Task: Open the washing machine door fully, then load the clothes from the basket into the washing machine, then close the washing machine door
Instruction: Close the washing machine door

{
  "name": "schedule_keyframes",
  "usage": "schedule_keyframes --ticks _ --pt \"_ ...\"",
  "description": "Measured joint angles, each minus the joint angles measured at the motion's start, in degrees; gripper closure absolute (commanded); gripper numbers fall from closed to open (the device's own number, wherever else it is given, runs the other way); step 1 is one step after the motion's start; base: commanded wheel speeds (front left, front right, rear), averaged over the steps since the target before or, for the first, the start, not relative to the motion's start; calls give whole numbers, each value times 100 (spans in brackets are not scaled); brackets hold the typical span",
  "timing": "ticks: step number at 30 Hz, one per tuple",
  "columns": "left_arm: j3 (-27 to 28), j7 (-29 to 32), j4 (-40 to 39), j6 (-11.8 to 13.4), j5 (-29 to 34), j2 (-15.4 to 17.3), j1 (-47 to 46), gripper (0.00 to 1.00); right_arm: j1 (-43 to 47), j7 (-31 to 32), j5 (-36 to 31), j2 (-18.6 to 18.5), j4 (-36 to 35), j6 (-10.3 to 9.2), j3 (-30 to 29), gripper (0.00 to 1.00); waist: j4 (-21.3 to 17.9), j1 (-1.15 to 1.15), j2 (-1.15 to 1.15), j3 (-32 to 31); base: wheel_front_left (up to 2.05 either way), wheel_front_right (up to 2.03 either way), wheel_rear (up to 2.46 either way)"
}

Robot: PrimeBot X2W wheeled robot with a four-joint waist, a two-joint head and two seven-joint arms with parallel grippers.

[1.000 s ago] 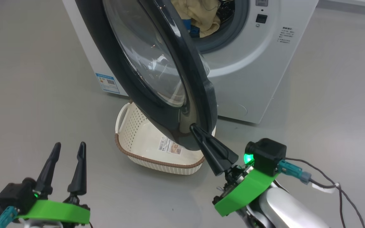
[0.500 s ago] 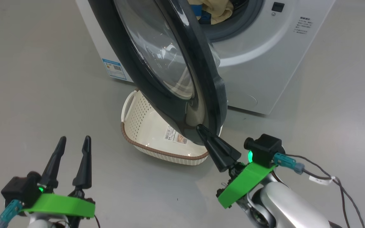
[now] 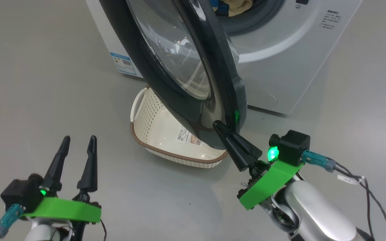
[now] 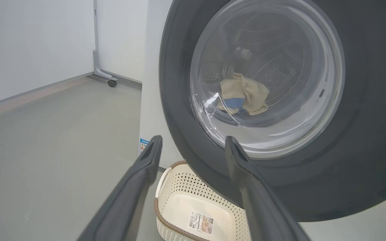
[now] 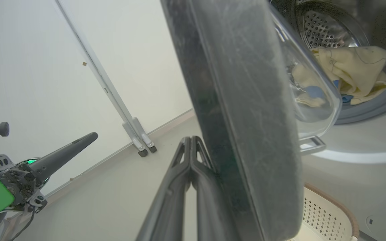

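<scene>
Lower left, the left gripper (image 3: 79, 138) hovers, jaws released. Right of centre, the right gripper (image 3: 217, 124), jaws clenched, touches the rim of the half-open washing machine door (image 3: 166, 50), above the basket (image 3: 152, 113). Top centre, the clothes (image 3: 240, 4) lie inside the washing machine (image 3: 297, 67).

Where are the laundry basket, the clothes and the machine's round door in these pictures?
the basket (image 3: 151, 112), head view, on its perforated side wall.
the clothes (image 5: 354, 67), right wrist view, on the pale yellow fabric.
the washing machine door (image 4: 176, 97), left wrist view, on its black rim.
</scene>
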Motion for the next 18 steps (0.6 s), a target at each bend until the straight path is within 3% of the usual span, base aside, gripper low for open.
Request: schedule_keyframes --ticks 18 --pt "-165 -7 -62 0 -42 -74 -276 0 -507 0 -167 48 194 0 -799 100 103 0 0 383 0 0 0"
